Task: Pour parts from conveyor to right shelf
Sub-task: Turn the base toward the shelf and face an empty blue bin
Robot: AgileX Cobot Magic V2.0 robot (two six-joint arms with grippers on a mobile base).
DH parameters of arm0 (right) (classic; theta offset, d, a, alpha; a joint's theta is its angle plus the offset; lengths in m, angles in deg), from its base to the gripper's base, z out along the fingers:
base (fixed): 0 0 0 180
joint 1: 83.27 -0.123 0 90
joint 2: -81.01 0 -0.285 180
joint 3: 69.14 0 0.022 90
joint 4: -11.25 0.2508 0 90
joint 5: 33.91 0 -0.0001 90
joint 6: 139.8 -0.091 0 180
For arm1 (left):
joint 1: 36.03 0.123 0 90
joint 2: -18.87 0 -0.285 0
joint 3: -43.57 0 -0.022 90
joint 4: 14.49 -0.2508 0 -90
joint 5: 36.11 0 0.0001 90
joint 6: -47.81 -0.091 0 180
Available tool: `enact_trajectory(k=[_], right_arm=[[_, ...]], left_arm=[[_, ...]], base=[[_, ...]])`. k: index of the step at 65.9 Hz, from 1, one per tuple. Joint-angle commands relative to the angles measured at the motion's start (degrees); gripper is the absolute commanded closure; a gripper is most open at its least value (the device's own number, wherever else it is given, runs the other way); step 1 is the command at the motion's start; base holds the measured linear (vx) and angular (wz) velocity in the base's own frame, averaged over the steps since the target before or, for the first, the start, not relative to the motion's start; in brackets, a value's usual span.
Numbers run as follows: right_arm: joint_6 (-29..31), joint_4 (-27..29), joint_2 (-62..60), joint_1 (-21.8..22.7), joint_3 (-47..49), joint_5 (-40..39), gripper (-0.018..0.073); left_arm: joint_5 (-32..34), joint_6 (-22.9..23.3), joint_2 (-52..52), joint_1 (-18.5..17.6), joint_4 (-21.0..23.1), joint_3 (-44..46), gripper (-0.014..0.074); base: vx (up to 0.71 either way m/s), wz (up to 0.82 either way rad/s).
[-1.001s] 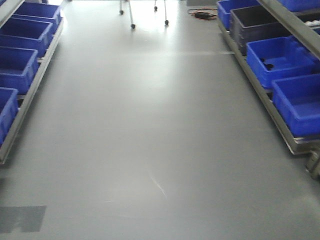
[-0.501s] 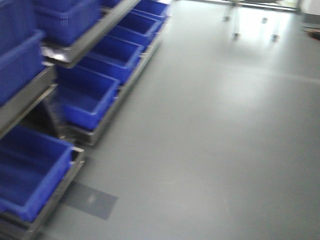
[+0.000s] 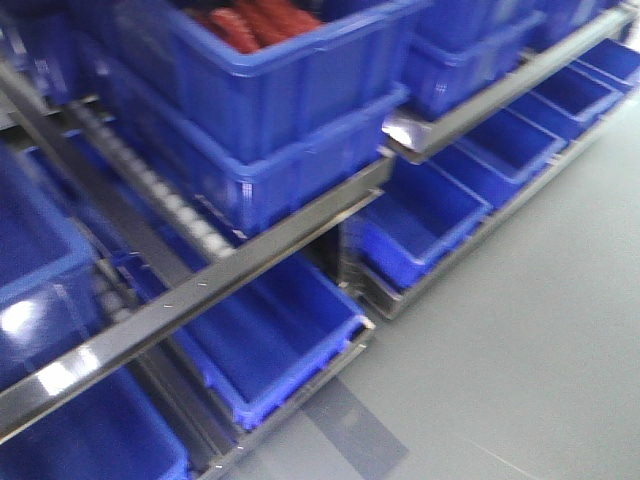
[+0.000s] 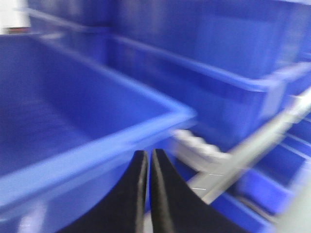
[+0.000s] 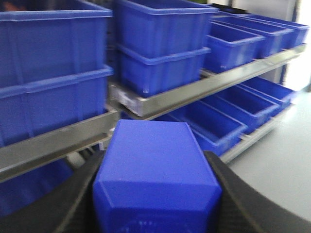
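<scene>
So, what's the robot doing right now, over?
Left fingers shut, empty. Right fingers clamp small blue bin. Shelf of blue bins ahead; nothing blocking seen.

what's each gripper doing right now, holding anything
Left gripper: closed, nothing in it.
Right gripper: closed on a small blue bin.

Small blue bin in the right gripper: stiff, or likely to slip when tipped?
Probably stiff: the small blue bin shows flat faces and crisp edges, no bowing under the right gripper clamping it. Its smooth plastic sides may slip when tilted. Contents are hidden, so weight is unclear.
</scene>
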Motion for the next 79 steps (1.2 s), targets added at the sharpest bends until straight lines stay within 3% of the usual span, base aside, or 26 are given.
enact_trajectory(k=[1,47,79], right_arm=[[0.08,-0.37,0.68,0.29,1.63,-4.66,0.0564],[0.08,-0.37,0.68,0.29,1.63,-4.66,0.0564],[0.08,-0.37,0.68,0.29,1.63,-4.66,0.0564]], left_arm=[[4.53,0.49,0.62,-0.3,0.41,1.13,0.0603],[4.53,0.49,0.62,-0.3,0.41,1.13,0.0603],[4.53,0.49,0.62,-0.3,0.41,1.13,0.0603]], base=[[0.23,0.81],[0.17,0.72],[0.13,0.33]])
